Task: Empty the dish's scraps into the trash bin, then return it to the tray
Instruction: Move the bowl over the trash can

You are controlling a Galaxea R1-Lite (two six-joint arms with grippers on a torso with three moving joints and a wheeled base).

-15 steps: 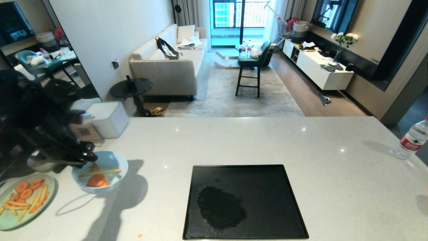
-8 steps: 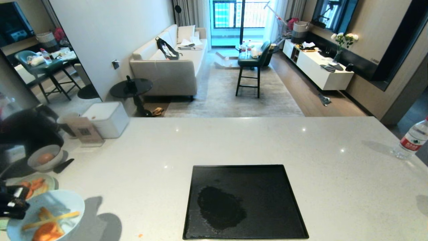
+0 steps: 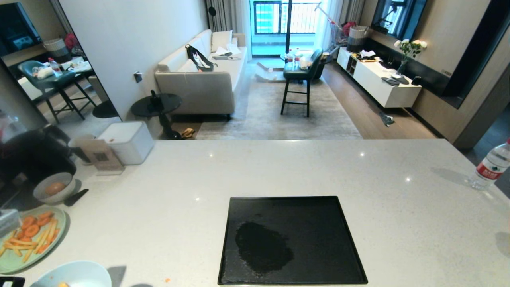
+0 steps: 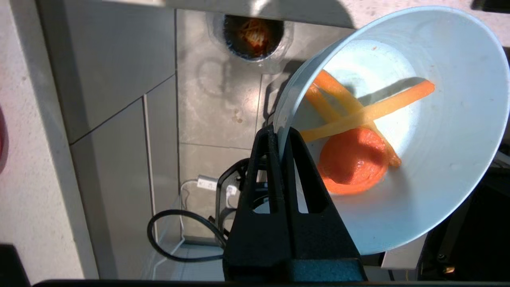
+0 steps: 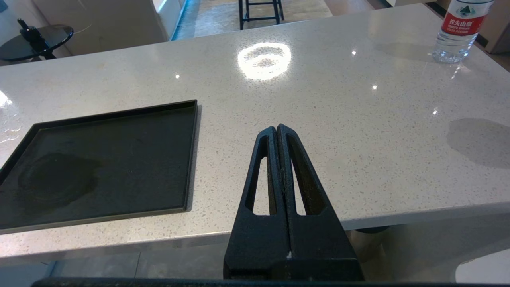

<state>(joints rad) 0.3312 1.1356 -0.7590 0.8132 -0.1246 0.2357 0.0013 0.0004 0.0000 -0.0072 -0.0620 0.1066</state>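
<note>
The left gripper point(image 4: 281, 133), pinched shut on the dish point(image 4: 418, 131) rim beyond the worktop's near-left corner, risks the scraps point(image 4: 352, 131) spilling onto the floor — the trash bin point(image 4: 254, 36) sits well apart, not beneath the tilted bowl.

Dish point(image 3: 73, 275) and left tool point(image 4: 279, 133), formerly beside the green plate point(image 3: 30, 243), now past the counter's point(image 3: 279, 167) near edge.

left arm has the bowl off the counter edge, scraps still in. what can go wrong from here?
1. The left gripper pinches only the thin rim of the bowl; it may slip when tipped.
2. The trash bin sits on the floor well off to the side of the bowl, so the scraps could spill early onto the tiles.
3. The carrot round looks stuck and may not fall.
</note>
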